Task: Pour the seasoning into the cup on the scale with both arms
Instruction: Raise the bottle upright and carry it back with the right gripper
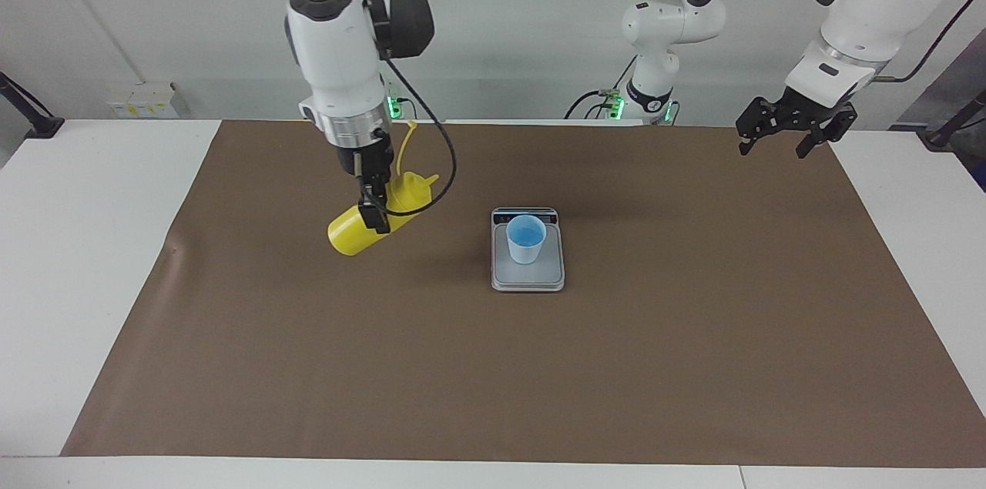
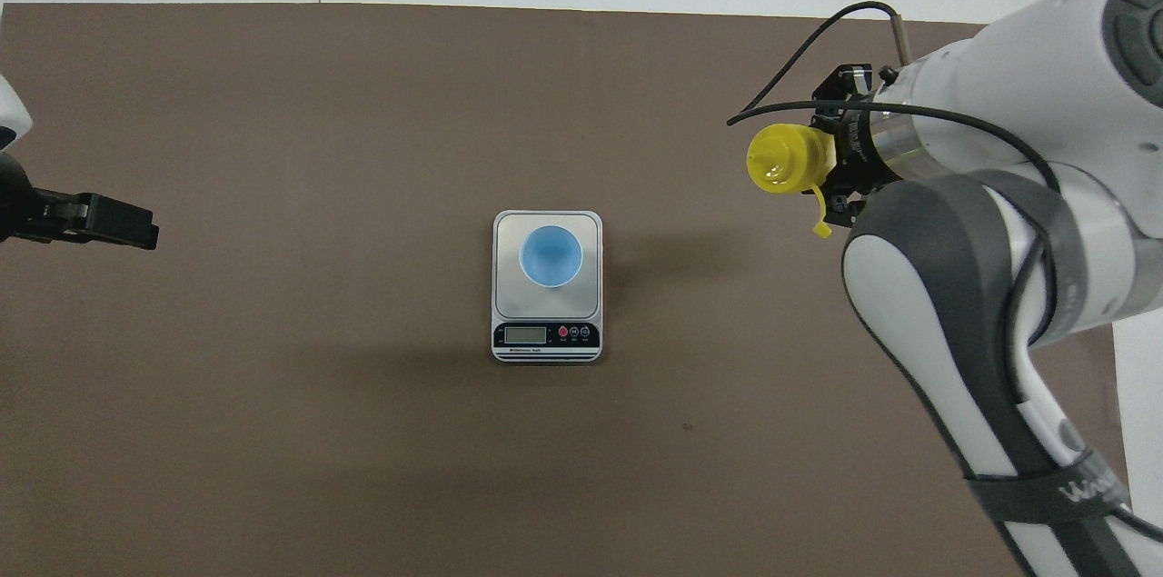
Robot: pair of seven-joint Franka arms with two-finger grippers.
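Brown paper mat (image 1: 539,366) covered most of the white tabletop (image 1: 85,258), and that bare stretch of mat was the closest thing to the facing camera. So yeah, pretty sparse setup.

Biggest stuff was the two white arms. The right arm (image 1: 339,50) came down over the mat toward its own end of the tabletop, and its tool (image 1: 375,216) was clamped around the middle of the seasoning bottle (image 1: 354,231). That yellow bottle was up in the air and tipped way over, almost lying on its side, base end pointing away from the scale and the nozzle end toward it, with the thin cap strap (image 1: 406,142) sticking up next to the wrist. From overhead you mostly saw the bottle's nozzle end (image 2: 781,159) poking out of the tool (image 2: 840,164). It was well apart from the scale, not over it.

The left arm (image 1: 863,19) just waited at its own end, its tool (image 1: 778,136) hanging above the mat's edge with the fingers spread and nothing in them.

Next down in size, the silver-grey scale (image 1: 528,277) sat about mid-mat, display strip (image 2: 546,336) on the edge nearest the robots.

Smallest was the pale-blue cup (image 1: 526,239), upright on the scale's plate, sitting toward the plate's half farther from the robots.
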